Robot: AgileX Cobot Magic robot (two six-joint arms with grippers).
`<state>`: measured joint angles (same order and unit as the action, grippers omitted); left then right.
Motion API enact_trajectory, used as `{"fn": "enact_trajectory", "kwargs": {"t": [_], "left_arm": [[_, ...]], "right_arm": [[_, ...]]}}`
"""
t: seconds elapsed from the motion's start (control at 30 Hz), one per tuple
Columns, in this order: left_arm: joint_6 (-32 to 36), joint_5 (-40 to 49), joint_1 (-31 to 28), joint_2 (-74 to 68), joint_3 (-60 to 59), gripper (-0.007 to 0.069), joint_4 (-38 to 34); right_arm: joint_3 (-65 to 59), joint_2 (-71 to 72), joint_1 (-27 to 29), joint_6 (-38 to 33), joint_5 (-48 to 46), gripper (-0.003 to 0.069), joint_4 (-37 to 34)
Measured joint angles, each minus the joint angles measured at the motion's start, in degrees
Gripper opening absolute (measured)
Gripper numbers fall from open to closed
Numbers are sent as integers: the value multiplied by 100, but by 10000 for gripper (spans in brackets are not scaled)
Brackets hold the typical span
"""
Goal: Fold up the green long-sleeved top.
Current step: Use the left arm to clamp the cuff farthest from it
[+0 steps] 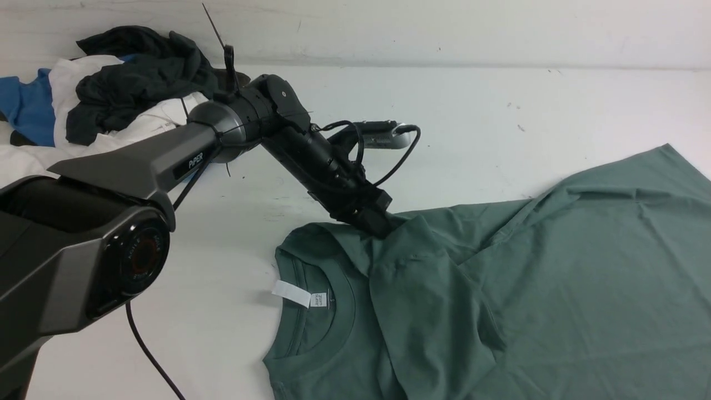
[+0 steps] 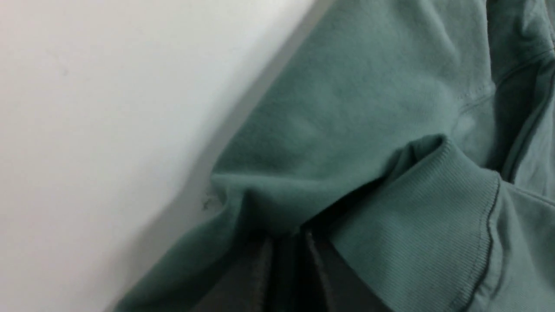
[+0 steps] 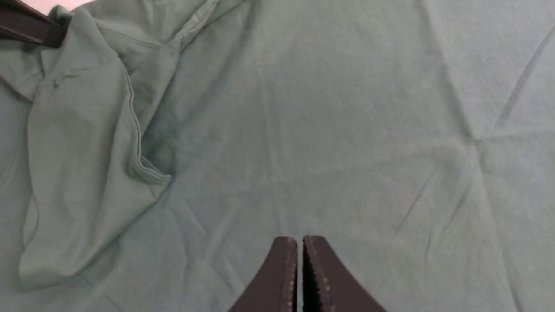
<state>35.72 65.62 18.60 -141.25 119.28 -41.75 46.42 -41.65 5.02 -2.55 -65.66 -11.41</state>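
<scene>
My L gripper (image 1: 376, 225) jaws pinch a bunched fold of the dull sage-green jersey crew-neck top (image 1: 555, 289); R gripper (image 3: 300, 243) jaws pressed together, empty, over its flat body

**Bright, soft light; one wrist view blurred**

The front view is bright and evenly lit from above. The white table (image 1: 500, 122) is close to washed out, though without glare. Shadows are faint and soft-edged, deepest in the folds of the top (image 1: 555, 266). The left wrist view is out of focus: the table is a blank pale blur, a grey shadow band runs along the top's edge, and the left gripper (image 2: 286, 238) is a dark smear. The right wrist view is dimmer, flat and sharp, and the teeth of the right gripper (image 3: 300, 239) show clearly.
</scene>
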Motion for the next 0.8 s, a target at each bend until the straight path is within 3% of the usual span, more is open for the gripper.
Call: {"fn": "enact_trajectory", "kwargs": {"t": [0.3, 0.43, 0.8], "left_arm": [[111, -673, -112, 0, -34, 13, 0], [-18, -1074, -512, -26, 134, 12, 27], [-286, -941, -1061, -65, 1221, 22, 86]], "right_arm": [[0, 0, 0, 0, 0, 13, 0], [0, 0, 0, 0, 0, 13, 0], [0, 0, 0, 0, 42, 13, 0]]}}
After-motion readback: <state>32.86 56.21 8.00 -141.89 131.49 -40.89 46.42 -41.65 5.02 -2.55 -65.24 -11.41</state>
